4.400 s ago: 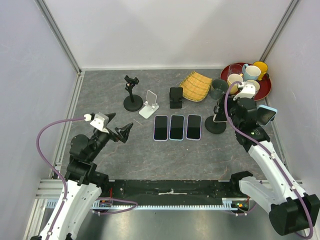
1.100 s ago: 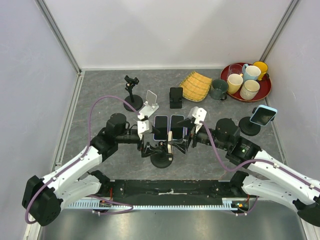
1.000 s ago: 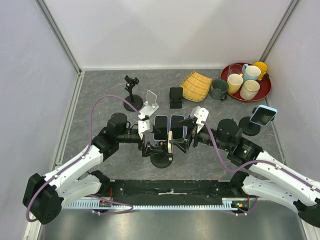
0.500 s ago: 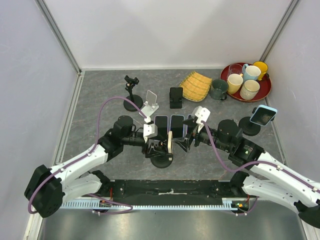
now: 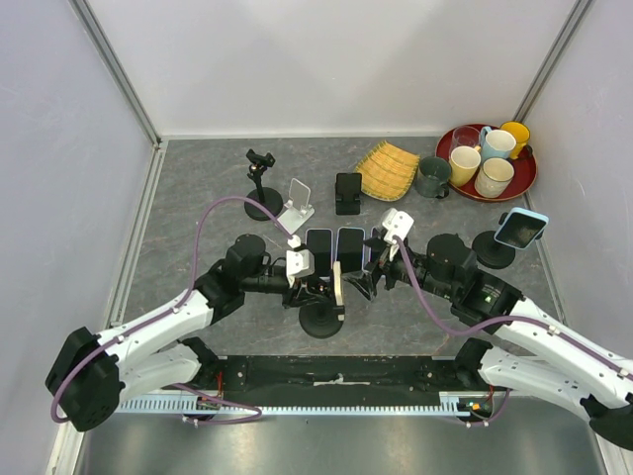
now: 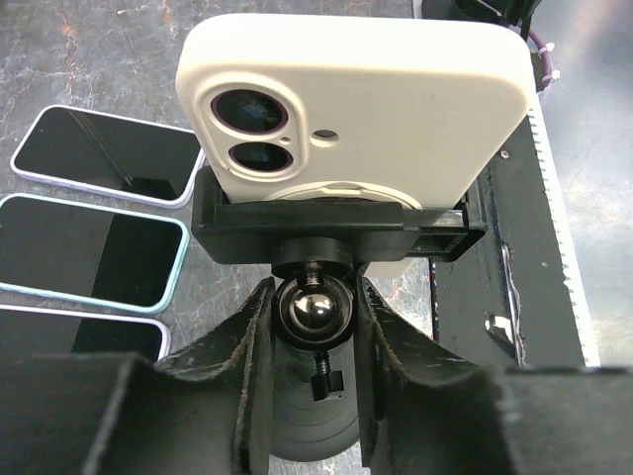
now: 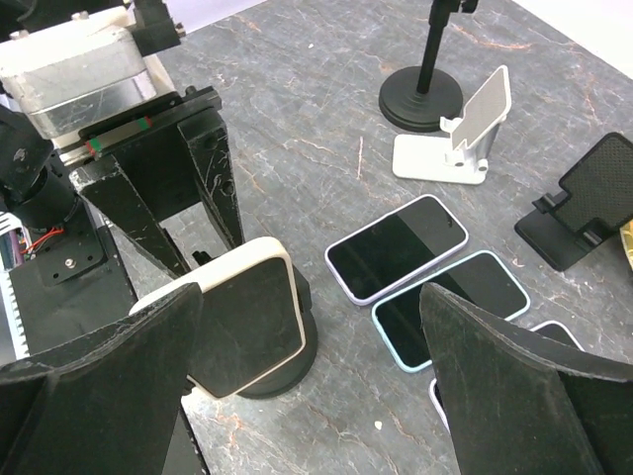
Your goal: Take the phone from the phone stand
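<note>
Phone (image 6: 356, 99) in a cream case, back and two round lenses facing the left wrist camera, clamped sideways in the black phone stand (image 6: 336, 233). In the top view, low and middle of the frame, just above the stand's round base. Not yet off the stand.

Left gripper (image 6: 312, 297) clenched on the shiny ball joint under the clamp, one finger pressed on each side of the ball. Right gripper (image 7: 312, 332) spread wide, holding nothing. Its two fingers (image 7: 99, 396) at the bottom corners of the right wrist view, the phone between and beyond them, not touching.

Three more phones (image 5: 349, 245) flat on the grey table (image 5: 198, 198), side by side, screens up, just above the stand in the top view. Farther up: a white folding stand (image 5: 296, 205), a black pole stand (image 5: 261, 188) and a small black stand (image 5: 348, 192). Upper right: a yellow woven mat (image 5: 386, 170), a dark green mug (image 5: 432, 176) and a red tray (image 5: 516, 190) with mugs. At the right edge, a blue-cased phone (image 5: 521, 228) on its own stand.
</note>
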You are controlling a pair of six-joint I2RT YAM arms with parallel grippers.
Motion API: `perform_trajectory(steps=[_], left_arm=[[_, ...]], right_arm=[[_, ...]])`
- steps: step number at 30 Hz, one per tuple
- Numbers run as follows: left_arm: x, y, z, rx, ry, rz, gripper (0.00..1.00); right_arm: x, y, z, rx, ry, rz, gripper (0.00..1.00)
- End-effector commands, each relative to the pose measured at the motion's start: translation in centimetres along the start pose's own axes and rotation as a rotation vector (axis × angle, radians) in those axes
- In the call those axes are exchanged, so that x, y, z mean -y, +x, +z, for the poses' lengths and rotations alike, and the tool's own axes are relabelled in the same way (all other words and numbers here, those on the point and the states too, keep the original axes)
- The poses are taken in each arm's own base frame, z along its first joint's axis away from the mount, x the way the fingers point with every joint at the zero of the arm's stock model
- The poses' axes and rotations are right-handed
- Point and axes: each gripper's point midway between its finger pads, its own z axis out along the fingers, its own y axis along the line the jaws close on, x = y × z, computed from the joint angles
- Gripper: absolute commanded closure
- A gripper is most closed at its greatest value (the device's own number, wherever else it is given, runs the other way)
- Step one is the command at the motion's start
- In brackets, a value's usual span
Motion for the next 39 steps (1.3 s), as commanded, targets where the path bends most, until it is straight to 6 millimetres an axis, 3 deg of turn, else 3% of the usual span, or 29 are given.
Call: perform_trajectory(steps=[1,6,12,16,20,25,31,35,39], left_arm=[[-1.1,-1.4,-0.2,0.056,-0.080,0.022,0.77],[-2.2,-2.2,-0.7,0.085,-0.202,-0.057,0.98],[-3.5,-2.4,-2.2,0.098,-0.398,-0.150,0.98],[-4.8,-1.7,-3.7,0.074,-0.539,-0.195,0.98],[-5.4,-1.1,-4.6,0.057,-0.610,-0.231,0.98],[-6.0,-0.8,-4.8,0.037,-0.642,-0.227,0.98],[-6.1,-0.6,-4.6,0.022,-0.643,-0.232,0.98],[-6.2,-0.5,-4.6,0.017,-0.646,-0.224,0.98],[-6.2,-0.6,-4.6,0.014,-0.643,-0.217,0.98]], right_arm=[[0.8,-2.1,-1.0,0.007,0.056,-0.004,0.02],[0.9,-2.4,-2.0,-0.005,0.080,0.033,0.02],[1.1,-2.9,-2.0,-0.007,0.097,0.051,0.02],[1.1,-1.9,-0.7,-0.046,0.090,0.060,0.02],[0.4,-2.4,0.6,-0.013,0.066,0.092,0.02],[-0.4,-2.7,3.0,0.008,0.087,0.102,0.02],[0.5,-3.2,4.5,0.058,0.232,0.106,0.06],[0.6,-2.7,5.6,0.062,0.259,0.123,0.12],[-0.7,-2.5,7.0,0.062,0.224,0.139,0.21]])
